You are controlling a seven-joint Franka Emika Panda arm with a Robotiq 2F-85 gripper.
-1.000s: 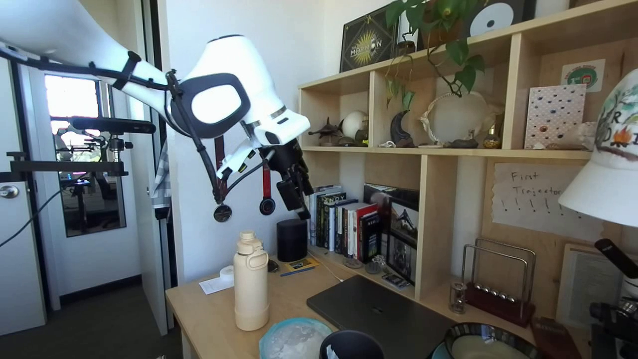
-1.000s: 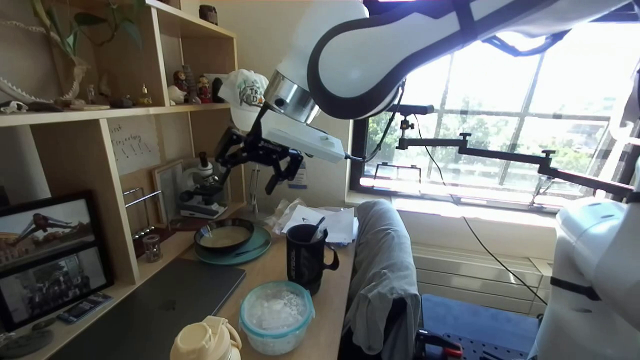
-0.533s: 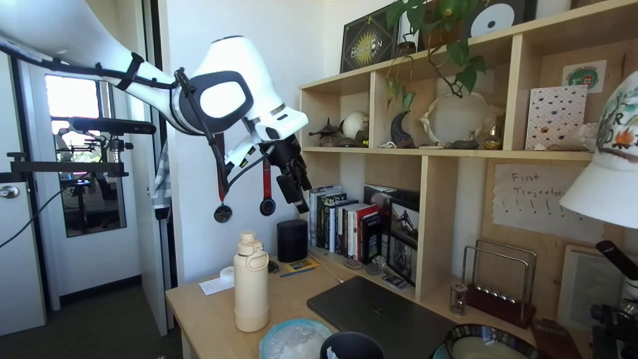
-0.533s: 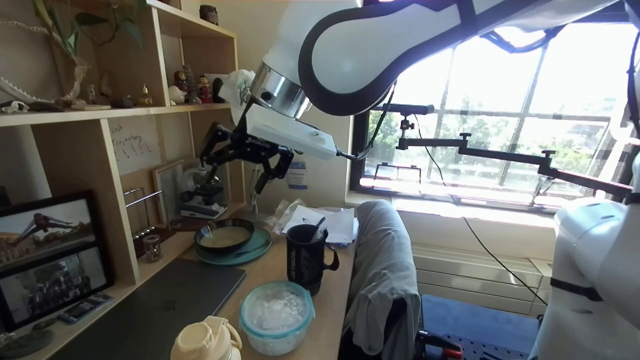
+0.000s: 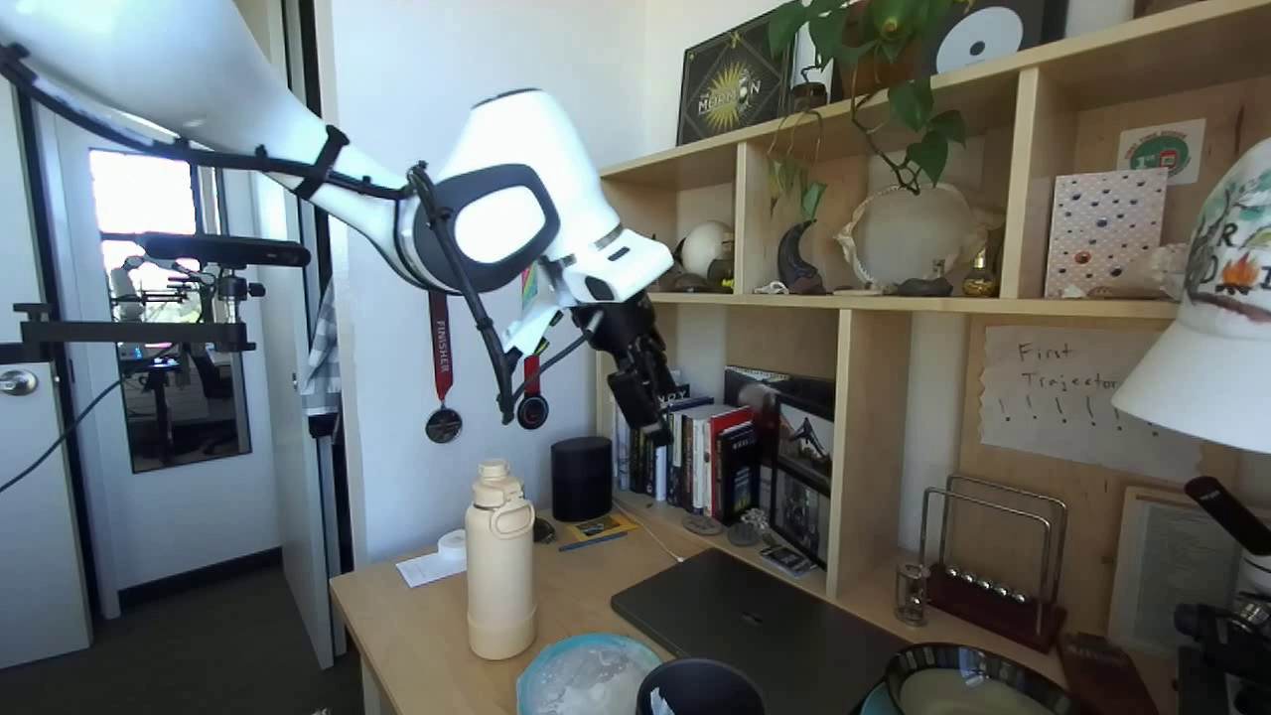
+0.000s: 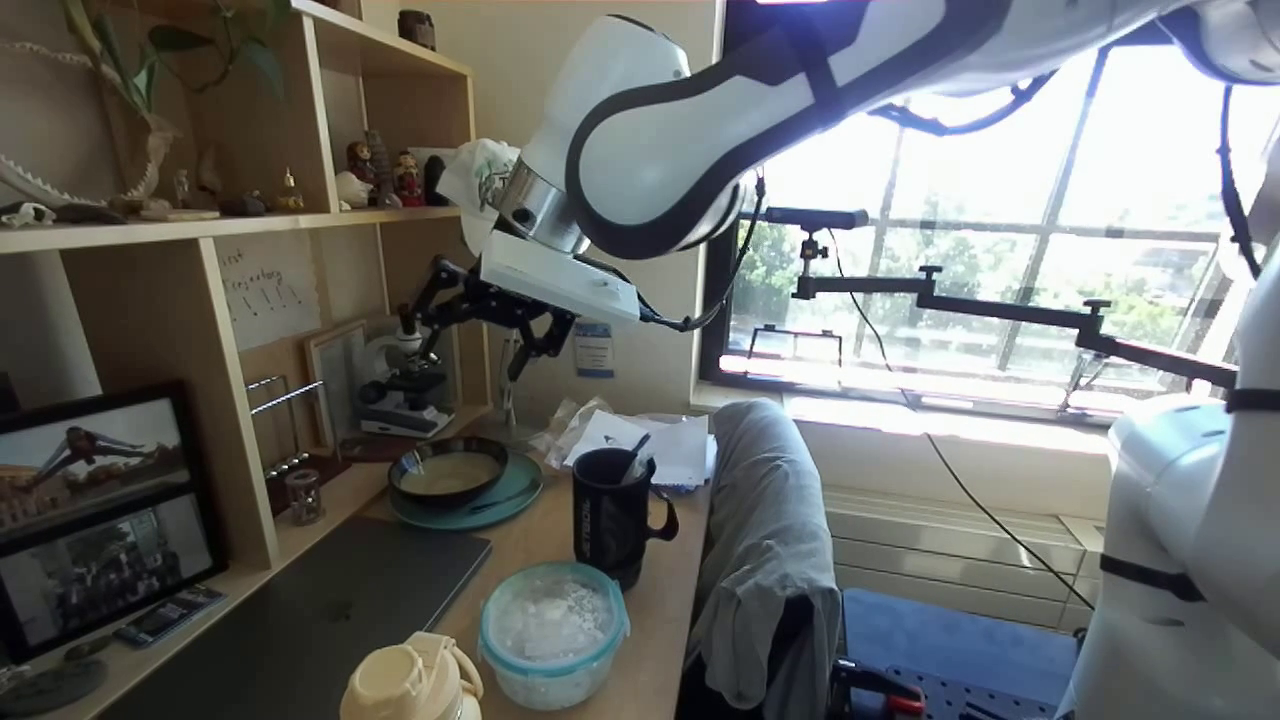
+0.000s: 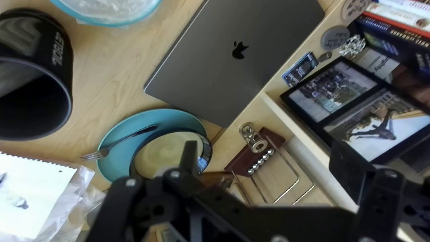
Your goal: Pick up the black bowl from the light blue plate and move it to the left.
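Observation:
The black bowl (image 6: 452,474), dark-rimmed with a cream inside, sits on the light blue plate (image 6: 518,492), which looks teal here, at the far end of the desk. In an exterior view the bowl (image 5: 978,687) and a sliver of the plate (image 5: 874,701) show at the bottom edge. In the wrist view the bowl (image 7: 164,153) lies by the left finger, which covers part of it; the plate (image 7: 161,117) also bears a fork. My gripper (image 6: 470,362) is open and empty, raised above the desk, its fingers wide apart in the wrist view (image 7: 268,164). In an exterior view the gripper (image 5: 655,427) is seen side-on.
A black mug (image 6: 610,520) and a blue-lidded container (image 6: 550,635) stand near the desk's edge. A cream bottle (image 5: 501,576) and a closed laptop (image 5: 755,616) are on the desk. A shelf unit (image 5: 869,447), Newton's cradle (image 7: 257,158) and microscope (image 6: 405,395) stand along the back.
My gripper has moved, still open: to the right and slightly down in an exterior view, slightly to the left in an exterior view. The bowl and plate have not moved.

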